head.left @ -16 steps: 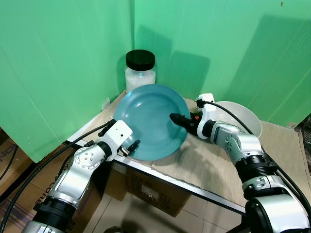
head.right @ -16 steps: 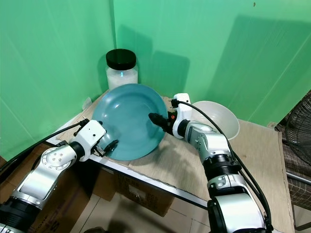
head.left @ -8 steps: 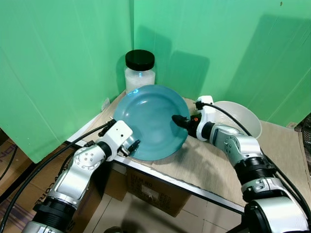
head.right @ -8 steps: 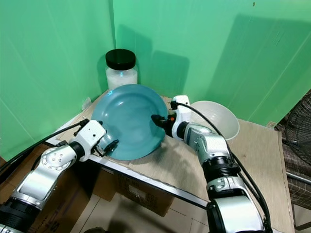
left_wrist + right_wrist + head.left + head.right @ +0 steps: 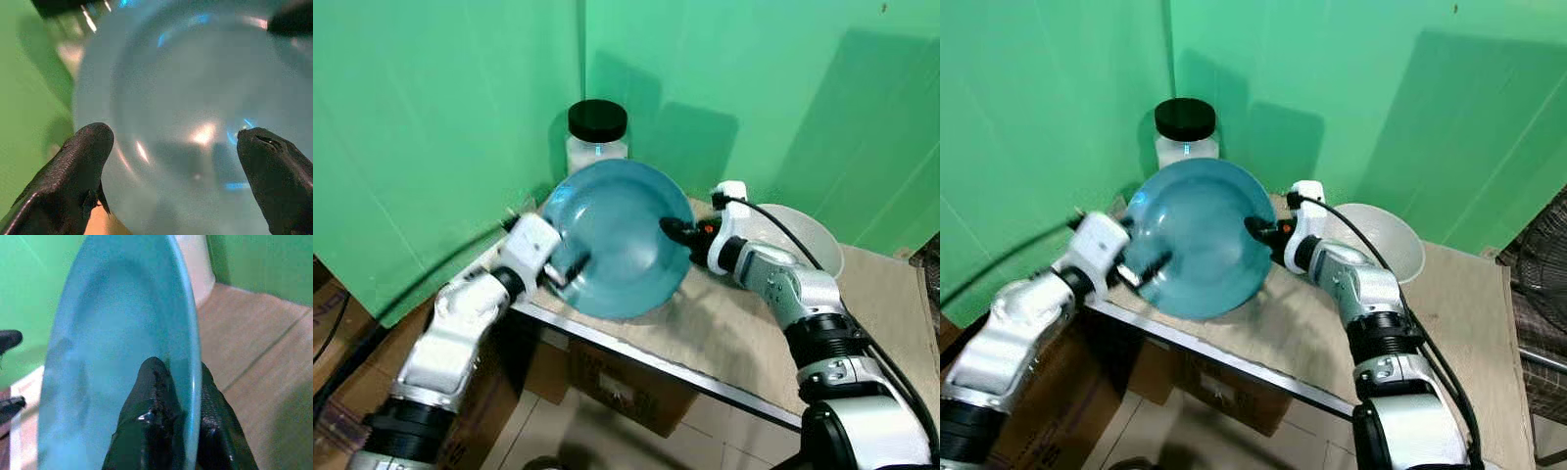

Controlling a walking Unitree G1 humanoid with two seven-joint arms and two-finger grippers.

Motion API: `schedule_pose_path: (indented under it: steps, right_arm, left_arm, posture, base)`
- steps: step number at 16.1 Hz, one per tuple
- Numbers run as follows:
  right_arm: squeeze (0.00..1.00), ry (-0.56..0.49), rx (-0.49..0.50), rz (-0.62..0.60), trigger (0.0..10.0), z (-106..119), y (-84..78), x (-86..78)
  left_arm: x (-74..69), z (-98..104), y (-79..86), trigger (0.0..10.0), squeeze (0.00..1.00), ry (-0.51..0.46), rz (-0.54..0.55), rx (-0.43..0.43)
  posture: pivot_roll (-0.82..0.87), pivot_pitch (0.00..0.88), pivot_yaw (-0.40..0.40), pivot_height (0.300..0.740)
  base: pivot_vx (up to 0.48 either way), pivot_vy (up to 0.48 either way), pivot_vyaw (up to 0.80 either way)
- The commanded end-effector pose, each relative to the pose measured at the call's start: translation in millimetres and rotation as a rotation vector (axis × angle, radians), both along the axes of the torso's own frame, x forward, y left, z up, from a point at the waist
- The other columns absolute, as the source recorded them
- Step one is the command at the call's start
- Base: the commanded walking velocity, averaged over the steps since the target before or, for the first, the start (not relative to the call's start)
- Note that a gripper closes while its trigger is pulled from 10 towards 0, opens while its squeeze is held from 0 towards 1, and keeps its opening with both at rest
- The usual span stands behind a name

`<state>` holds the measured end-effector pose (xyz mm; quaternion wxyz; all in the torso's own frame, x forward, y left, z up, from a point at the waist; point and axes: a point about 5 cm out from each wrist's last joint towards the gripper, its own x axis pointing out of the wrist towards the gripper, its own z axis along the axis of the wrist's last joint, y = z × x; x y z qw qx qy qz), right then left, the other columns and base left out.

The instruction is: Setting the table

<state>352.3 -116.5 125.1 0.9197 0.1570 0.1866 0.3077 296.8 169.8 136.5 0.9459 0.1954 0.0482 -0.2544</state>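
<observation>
one teal plate (image 5: 622,240). one white bowl (image 5: 800,238). one clear jar (image 5: 597,142), and on it one black lid (image 5: 598,118). one worktop (image 5: 734,338) carries two of these, the bowl and the jar. two silver arms reach in, so two grippers: one left gripper (image 5: 570,269) and one right gripper (image 5: 674,229). each has two black fingers (image 5: 73,181), four in all. two cardboard boxes (image 5: 622,387) can be made out under the worktop, though the shade there makes that count uncertain. one fan (image 5: 1538,284) at the edge.
</observation>
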Motion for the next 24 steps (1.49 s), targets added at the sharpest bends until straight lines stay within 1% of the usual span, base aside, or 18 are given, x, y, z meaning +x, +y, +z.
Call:
schedule_pose_path:
  steps: [1,2,3,4,5,7,9,11,13,14,15,16,17,18,19,21,22,24]
  right_arm:
    - [0.00,-0.006,-0.044,-0.037,0.0,2,-6.5,2.0]
    - [0.00,-0.011,-0.023,-0.059,0.0,3,-6.5,2.3]
    - [0.00,-0.022,-0.002,-0.084,0.0,6,-6.9,2.6]
    - [0.00,-0.034,0.008,-0.101,0.0,9,-8.9,3.5]
    - [0.00,-0.053,0.028,-0.130,0.0,15,-13.1,5.2]
    - [0.00,-0.123,0.080,-0.198,0.0,36,-24.3,7.2]
    - [0.00,-0.200,0.096,-0.252,0.0,56,-38.7,4.2]
    - [0.00,-0.263,0.092,-0.288,0.0,74,-52.6,-1.9]
    - [0.00,-0.330,0.078,-0.304,0.0,91,-63.0,-13.1]
    - [0.00,-0.391,0.075,-0.310,4.2,106,-70.7,-30.0]
    - [0.00,-0.442,0.072,-0.334,10.0,114,-77.1,-44.9]
    - [0.00,-0.465,0.071,-0.351,10.0,117,-79.5,-50.9]
    - [0.00,-0.523,0.038,-0.413,10.0,121,-85.1,-58.4]
    - [0.00,-0.577,0.030,-0.479,10.0,127,-89.4,-71.4]
    - [0.00,-0.630,0.032,-0.565,10.0,132,-93.2,-90.0]
    - [0.00,-0.657,0.005,-0.656,10.0,128,-91.3,-110.3]
    - [0.00,-0.662,0.020,-0.673,10.0,128,-86.7,-115.4]
    - [0.00,-0.668,0.046,-0.663,10.0,130,-77.7,-115.1]
  left_arm:
    - [2.2,9,0.0,10.0,1.00,-0.033,0.004,-0.013]
    - [4.0,22,3.9,10.0,1.00,-0.081,0.012,-0.036]
    - [4.0,38,6.3,10.0,0.94,-0.119,0.004,-0.076]
    - [4.1,46,5.4,10.0,0.42,-0.126,0.001,-0.102]
    - [2.8,53,2.4,10.0,0.00,-0.129,-0.018,-0.115]
    - [-2.3,66,-6.6,10.0,0.00,-0.142,-0.071,-0.147]
    - [-5.4,73,-15.4,10.0,0.00,-0.150,-0.106,-0.169]
    - [-5.8,74,-20.8,10.0,0.00,-0.147,-0.121,-0.169]
    - [-5.0,68,-22.6,10.0,0.00,-0.125,-0.116,-0.138]
    - [-4.5,65,-22.7,10.0,0.00,-0.111,-0.097,-0.114]
    - [-3.8,64,-22.2,10.0,0.00,-0.120,-0.068,-0.106]
    - [-3.6,64,-21.7,10.0,0.00,-0.126,-0.053,-0.103]
    - [-3.3,64,-20.6,10.0,0.00,-0.133,-0.030,-0.111]
    - [-4.2,65,-20.4,10.0,0.00,-0.150,-0.001,-0.130]
    - [-5.7,65,-20.9,10.0,0.00,-0.170,0.036,-0.163]
    - [-4.5,64,-25.4,10.0,0.00,-0.188,0.077,-0.181]
    - [-1.7,64,-27.8,10.0,0.00,-0.203,0.104,-0.176]
    - [3.8,68,-31.3,10.0,0.00,-0.276,0.177,-0.195]
  posture:
    - [0.08,0.000,-0.048,0.740]
    - [0.09,0.000,-0.043,0.740]
    - [0.10,0.000,-0.044,0.740]
    - [0.10,0.000,-0.045,0.740]
    - [0.11,0.000,-0.048,0.740]
    - [0.11,0.000,-0.048,0.740]
    - [0.10,0.000,-0.042,0.740]
    - [0.09,0.000,-0.028,0.740]
    - [0.08,0.000,-0.021,0.740]
    - [0.08,0.000,-0.017,0.740]
    - [0.07,0.000,-0.015,0.740]
    - [0.07,0.000,-0.012,0.740]
    - [0.05,0.000,-0.006,0.740]
    - [0.03,0.000,0.004,0.740]
    - [0.02,0.000,0.013,0.740]
    - [0.01,0.000,0.019,0.740]
    - [0.01,0.000,0.018,0.740]
    - [0.01,0.000,-0.003,0.740]
  base:
    - [0.000,0.000,0.00]
    - [0.000,0.000,0.00]
    - [0.000,0.000,0.00]
    - [0.000,0.000,0.00]
    - [0.000,0.000,0.00]
    - [0.000,0.000,0.00]
    - [0.000,0.000,0.00]
    - [0.000,0.000,0.00]
    - [0.000,0.000,0.00]
    - [0.000,0.000,0.00]
    - [0.000,0.000,0.00]
    - [0.000,0.000,0.00]
    - [0.000,0.000,0.00]
    - [0.000,0.000,0.00]
    - [0.000,0.000,-0.80]
    - [0.000,0.000,-0.80]
    - [0.000,0.000,-0.80]
    - [0.000,0.000,-0.80]
